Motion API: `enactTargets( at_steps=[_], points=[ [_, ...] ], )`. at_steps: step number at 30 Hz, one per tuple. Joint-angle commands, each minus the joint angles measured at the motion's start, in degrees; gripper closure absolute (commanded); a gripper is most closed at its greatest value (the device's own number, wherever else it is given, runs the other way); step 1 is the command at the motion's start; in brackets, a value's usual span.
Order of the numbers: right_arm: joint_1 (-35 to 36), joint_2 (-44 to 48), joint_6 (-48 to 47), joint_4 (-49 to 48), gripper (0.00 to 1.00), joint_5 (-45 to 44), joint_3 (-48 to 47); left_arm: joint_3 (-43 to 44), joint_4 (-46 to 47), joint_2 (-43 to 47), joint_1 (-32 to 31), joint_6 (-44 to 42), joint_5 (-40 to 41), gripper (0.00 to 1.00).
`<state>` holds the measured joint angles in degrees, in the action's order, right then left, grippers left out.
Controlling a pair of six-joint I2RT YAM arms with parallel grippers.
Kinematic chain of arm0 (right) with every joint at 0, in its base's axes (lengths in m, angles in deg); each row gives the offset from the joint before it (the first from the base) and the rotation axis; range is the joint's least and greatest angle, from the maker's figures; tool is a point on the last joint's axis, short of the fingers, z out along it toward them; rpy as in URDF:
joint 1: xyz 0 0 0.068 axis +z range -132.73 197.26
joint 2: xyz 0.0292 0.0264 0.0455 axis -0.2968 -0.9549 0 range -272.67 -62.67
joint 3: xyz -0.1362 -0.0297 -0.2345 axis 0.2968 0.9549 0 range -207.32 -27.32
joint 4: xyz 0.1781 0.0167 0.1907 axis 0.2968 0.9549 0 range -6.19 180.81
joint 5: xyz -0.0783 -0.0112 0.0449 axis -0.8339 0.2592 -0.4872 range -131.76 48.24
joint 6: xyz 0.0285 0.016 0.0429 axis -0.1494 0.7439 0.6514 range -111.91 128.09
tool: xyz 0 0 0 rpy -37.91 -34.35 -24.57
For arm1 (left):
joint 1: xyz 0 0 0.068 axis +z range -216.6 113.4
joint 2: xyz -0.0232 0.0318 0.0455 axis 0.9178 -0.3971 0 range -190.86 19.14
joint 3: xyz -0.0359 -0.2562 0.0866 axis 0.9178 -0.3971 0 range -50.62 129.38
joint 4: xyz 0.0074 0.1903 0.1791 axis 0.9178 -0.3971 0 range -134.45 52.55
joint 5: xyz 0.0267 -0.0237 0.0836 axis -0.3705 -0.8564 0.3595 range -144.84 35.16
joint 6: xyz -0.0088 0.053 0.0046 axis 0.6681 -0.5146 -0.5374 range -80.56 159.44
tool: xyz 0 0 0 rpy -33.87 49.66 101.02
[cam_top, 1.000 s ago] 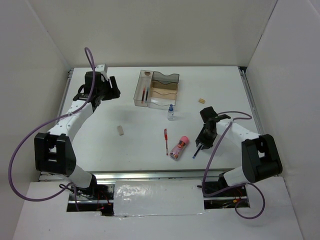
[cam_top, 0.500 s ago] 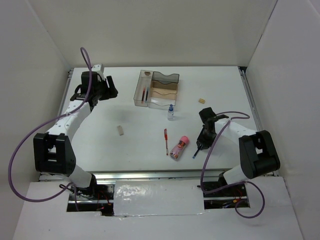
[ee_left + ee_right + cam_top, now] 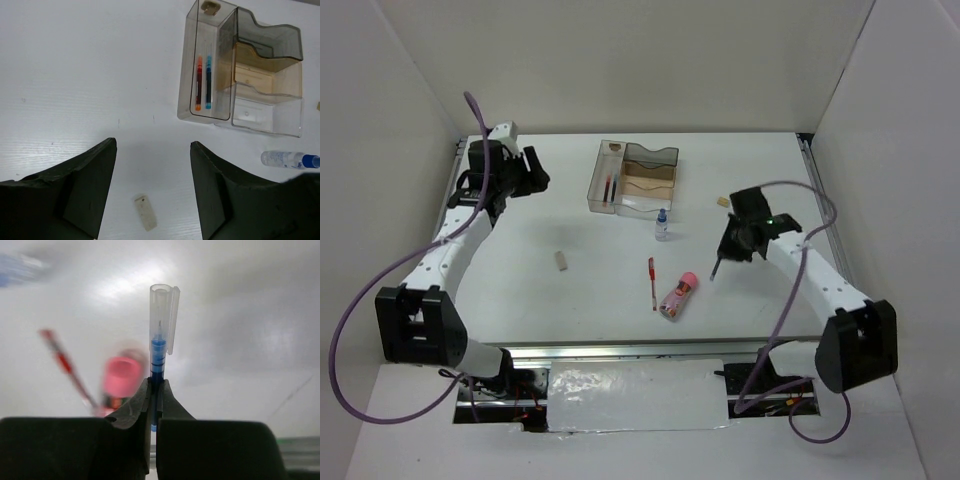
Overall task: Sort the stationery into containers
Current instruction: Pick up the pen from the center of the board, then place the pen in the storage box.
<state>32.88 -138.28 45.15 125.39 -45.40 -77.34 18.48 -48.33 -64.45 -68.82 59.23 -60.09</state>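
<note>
White tabletop (image 3: 570,215) bearing organizer tray (image 3: 265,112); right hand (image 3: 154,392) pinching blue pen (image 3: 158,357); left hand (image 3: 152,150) hovering, spread wide, near tray.

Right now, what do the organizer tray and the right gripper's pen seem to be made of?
The organizer tray: probably hard plastic, smoky; the white table shows through it. The blue pen in the right gripper: likely plastic; its cap is clear, the tip visible inside.

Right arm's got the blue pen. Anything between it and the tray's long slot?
Yes: the small bottle sits just in front of the tray, roughly on the line from the right gripper and its blue pen. Nothing else visible in the way.
</note>
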Motion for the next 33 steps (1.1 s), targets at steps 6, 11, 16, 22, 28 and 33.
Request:
enactTargets(
  at_steps=[6,11,16,22,28,33],
  points=[
    [4.58,3.13,-15.34,-5.52,1.0,6.45,-30.29,0.6,0.42,8.0,0.81,-1.77,-2.13,0.27],
    [12.06,-8.56,-17.11,-15.37,1.0,6.1,-45.5,-0.54,-1.17,9.41,1.6,-1.16,-1.78,0.2],
    [16.2,-30.79,-14.65,-17.33,1.0,6.46,-67.45,-3.0,-0.11,10.64,3.52,2.44,-2.39,0.01],
    [17.43,-48.48,-17.37,-19.51,1.0,4.17,-81.29,-4.67,0.41,11.87,4.59,4.46,-3.09,0.01],
    [18.57,-56.47,-20.71,-23.55,1.0,3.81,-80.76,-6.61,1.64,12.23,6.0,5.87,-4.15,0.01],
    [18.92,-60.79,-20.45,-24.79,1.0,1.01,-84.1,-7.4,1.3,12.14,7.31,5.87,-4.67,0.01]
  ],
)
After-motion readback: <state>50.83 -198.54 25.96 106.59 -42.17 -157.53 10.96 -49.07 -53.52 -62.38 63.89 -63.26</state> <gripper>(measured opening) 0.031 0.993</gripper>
